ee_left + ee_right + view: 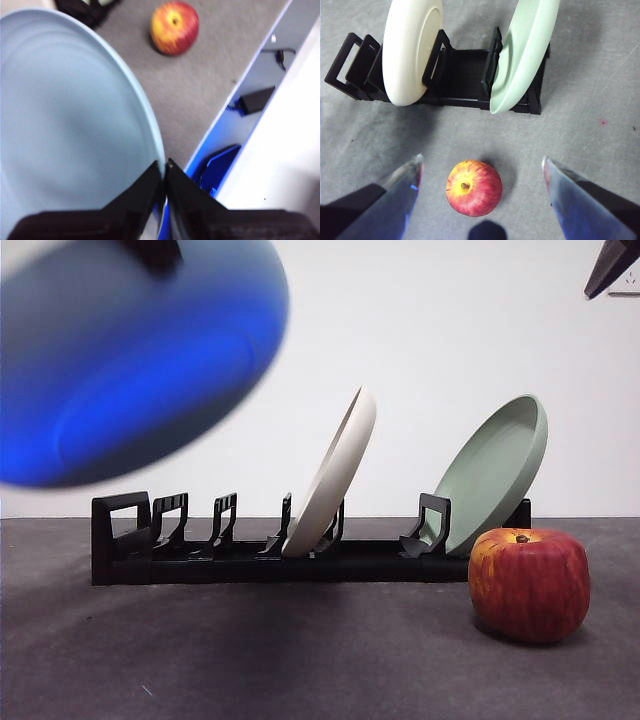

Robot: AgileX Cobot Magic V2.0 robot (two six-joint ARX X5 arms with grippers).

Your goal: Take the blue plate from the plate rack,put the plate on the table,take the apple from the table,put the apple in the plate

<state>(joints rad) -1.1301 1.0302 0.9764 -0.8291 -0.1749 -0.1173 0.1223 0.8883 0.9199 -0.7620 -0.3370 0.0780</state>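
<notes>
The blue plate (135, 355), judged rigid and smooth, is carried clear above the plate rack (250, 550), pinched at its rim by the left gripper (164, 172). Right gripper (480, 172) is held spread above the apple (473, 188) on the table (300, 660).

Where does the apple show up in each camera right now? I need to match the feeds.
Front view: apple at lower right, on the table, in front of the plate rack's end.
Left wrist view: near the top centre, beyond the blue plate.
Right wrist view: bottom centre, between the open right end effector's jaws.
Shared landmark: the sage-green plate nearest the apple.
</notes>
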